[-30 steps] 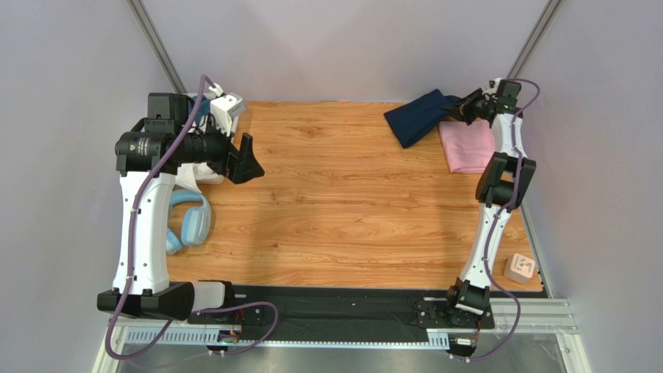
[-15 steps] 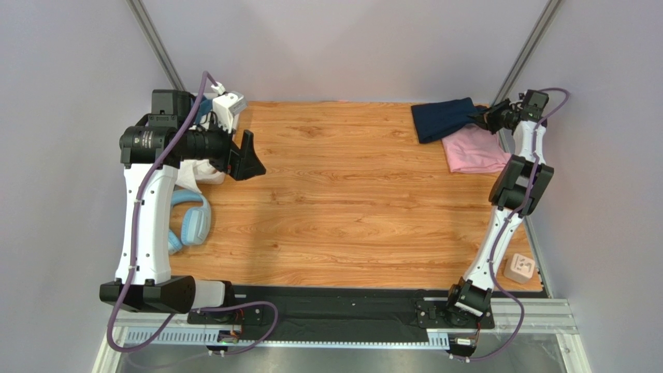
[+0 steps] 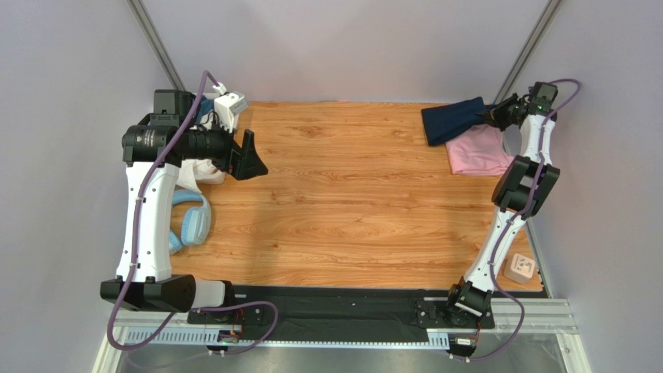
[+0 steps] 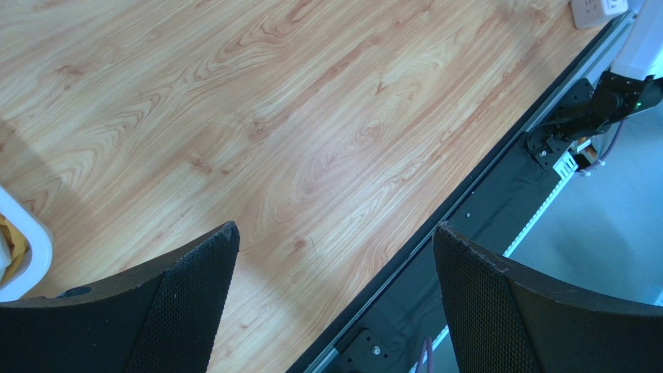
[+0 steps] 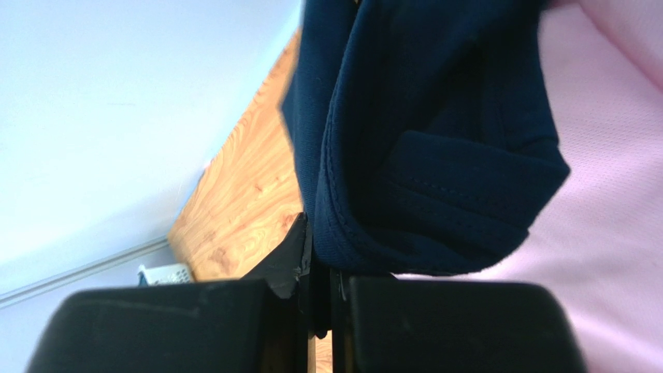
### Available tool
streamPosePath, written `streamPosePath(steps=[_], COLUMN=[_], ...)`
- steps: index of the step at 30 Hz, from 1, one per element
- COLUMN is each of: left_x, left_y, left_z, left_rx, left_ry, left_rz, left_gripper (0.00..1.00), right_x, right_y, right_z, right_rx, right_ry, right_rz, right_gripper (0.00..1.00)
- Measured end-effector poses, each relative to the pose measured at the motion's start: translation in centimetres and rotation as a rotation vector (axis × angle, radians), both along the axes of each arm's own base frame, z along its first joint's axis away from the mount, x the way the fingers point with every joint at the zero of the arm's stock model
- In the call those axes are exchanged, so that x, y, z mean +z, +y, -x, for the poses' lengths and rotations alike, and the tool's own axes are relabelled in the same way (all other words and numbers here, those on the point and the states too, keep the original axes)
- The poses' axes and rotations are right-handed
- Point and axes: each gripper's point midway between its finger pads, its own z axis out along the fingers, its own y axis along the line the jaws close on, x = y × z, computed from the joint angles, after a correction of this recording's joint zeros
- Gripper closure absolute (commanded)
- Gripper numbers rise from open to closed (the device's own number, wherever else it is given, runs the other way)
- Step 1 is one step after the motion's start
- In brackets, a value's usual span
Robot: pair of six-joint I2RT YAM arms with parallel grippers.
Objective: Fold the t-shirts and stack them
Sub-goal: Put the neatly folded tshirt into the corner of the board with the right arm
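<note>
the right gripper (image 5: pixel 319 272) is clenched on the stitched hem of the bunched dark navy cloth t-shirt (image 5: pixel 436 155), at the far right corner of the wooden table (image 3: pixel 350 202), partly over the flat light pink cloth t-shirt (image 3: pixel 478 151). the left gripper (image 4: pixel 335 233) hangs spread wide, holding nothing. marks on the small beige block (image 3: pixel 520 268) are too small to read.

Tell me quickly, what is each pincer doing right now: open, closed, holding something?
Left pincer: open, holding nothing.
Right pincer: closed, pinching an edge of the navy t-shirt.
</note>
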Motion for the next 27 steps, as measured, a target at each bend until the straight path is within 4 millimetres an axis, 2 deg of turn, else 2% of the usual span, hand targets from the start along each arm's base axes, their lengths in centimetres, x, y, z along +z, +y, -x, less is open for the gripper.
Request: streamPosePath(steps=[7,11,15,22,25,26,27], left_x=[0.1,0.1,0.2,0.6,0.8,0.9,0.9], left_y=[-0.1,-0.1,-0.1,-0.1,-0.1,-0.1,-0.1], left_z=[0.1,0.1,0.2,0.7,1.0,1.1,1.1], left_rx=[-0.007,-0.009,-0.012,-0.017,-0.019,-0.02,-0.021], left_ry=[0.0,-0.003,-0.008,-0.032,-0.044,-0.049,-0.051], left_rz=[0.007,0.008,0.005,0.001,-0.001,-0.002,-0.002], left_gripper=[0.0,0.0,0.0,0.0,0.0,0.0,0.0], right_x=[8.4,10.4,9.6,4.5,3.1,2.7,2.3], right_y=[-2.6,-2.9,-3.0,-2.6,-2.8,-2.8,-2.8], right_z=[1.8,2.6,4.0,6.5,7.5,7.9,8.2], right_rx=[-0.063,-0.085,-0.106,-0.119,-0.14,-0.149,-0.159], right_ry=[-0.103,-0.115,-0.065,0.082,0.158,0.186,0.213], right_rz=[0.165,0.225,0.255,0.237,0.27,0.285,0.303], right_gripper=[1.0,1.0,1.0,1.0,0.79,0.6,0.51])
